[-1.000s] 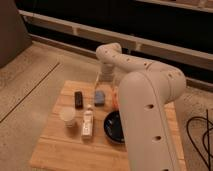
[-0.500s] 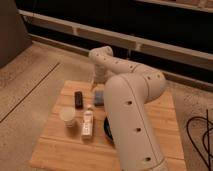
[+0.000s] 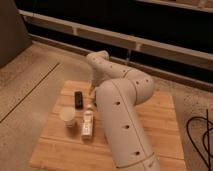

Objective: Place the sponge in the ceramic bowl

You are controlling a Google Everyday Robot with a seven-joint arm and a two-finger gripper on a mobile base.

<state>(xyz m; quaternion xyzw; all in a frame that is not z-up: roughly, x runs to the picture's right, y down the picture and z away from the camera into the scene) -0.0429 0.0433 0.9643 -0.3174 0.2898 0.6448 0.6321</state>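
Note:
My white arm fills the middle of the view, reaching up over the wooden table and bending back down. The gripper hangs at the end of the wrist, low over the table just right of the small black block. The sponge is hidden, and the ceramic bowl is hidden behind the arm.
A small white cup stands near the table's left front. A white bottle-shaped object lies just right of it. A dark cable runs over the floor at the right. A wall ledge runs behind the table.
The arm has swung left and lower, now covering the sponge and the bowl that showed earlier. The gripper has dropped towards the spot where the sponge lay.

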